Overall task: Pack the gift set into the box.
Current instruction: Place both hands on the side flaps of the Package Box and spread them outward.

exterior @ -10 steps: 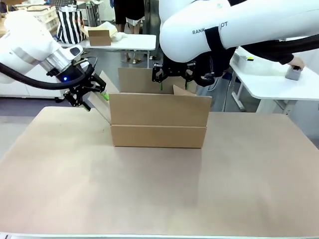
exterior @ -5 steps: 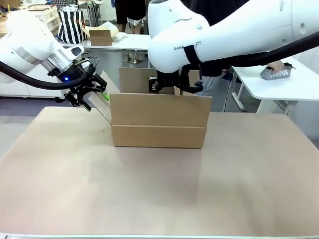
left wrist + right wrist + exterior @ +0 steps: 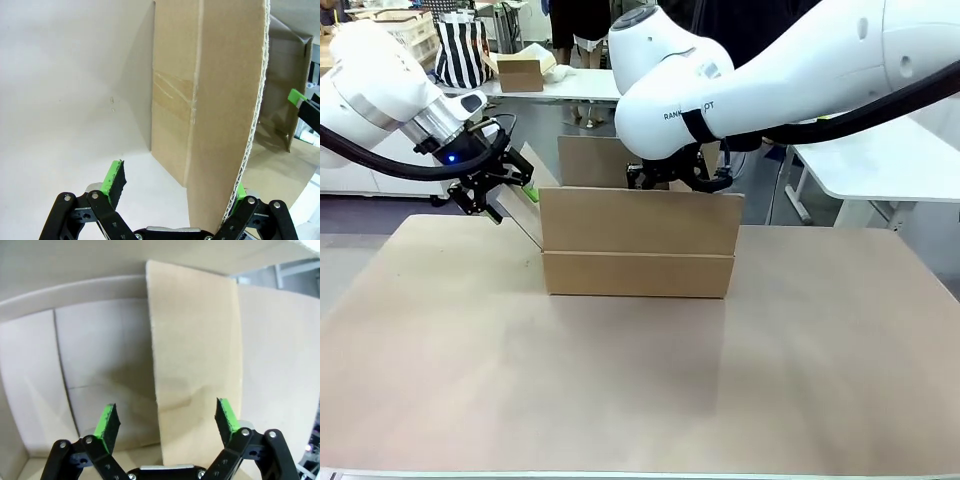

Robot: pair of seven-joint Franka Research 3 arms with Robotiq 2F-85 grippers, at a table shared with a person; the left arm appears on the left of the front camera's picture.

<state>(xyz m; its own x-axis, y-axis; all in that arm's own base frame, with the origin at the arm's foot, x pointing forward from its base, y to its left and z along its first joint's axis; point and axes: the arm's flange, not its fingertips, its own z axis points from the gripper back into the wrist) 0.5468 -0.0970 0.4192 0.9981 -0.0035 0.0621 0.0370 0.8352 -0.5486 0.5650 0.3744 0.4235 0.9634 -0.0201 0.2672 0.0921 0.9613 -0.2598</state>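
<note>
**Item 1. Left gripper (image 3: 177, 180).** Black two-finger claw with green pads, spread wide. It straddles the raw corrugated edge of the left end flap (image 3: 230, 100). The edge lies close to one pad and the other pad stands well clear, so I log this as bracketing, not pinching. Purpose, as I judge it: to hold the flap leaning outward, away from the opening.

**Item 2. Right gripper (image 3: 167, 417).** Same pattern of claw, also spread, with nothing between the pads touching them. It points down into the carton, with a pale upright cardboard flap (image 3: 195, 350) running up between its fingers. Purpose, as I judge it: to catch this flap and push it aside. I cannot tell whether there is contact yet.

**Item 3. The box (image 3: 638, 245).** Large plain brown corrugated cardboard carton, wide and shallow. It sits toward the far middle of the tan tabletop (image 3: 620, 390), between the two arms. Its near long flap stands upright, and in the front view it screens the right claw's fingertips from me. The stretch of floor I see from the right wrist is bare cardboard.

**Item 4. The gift set.** Judged not yet packed. Both claws are busy with flaps, so the opening is being readied for it.
</note>
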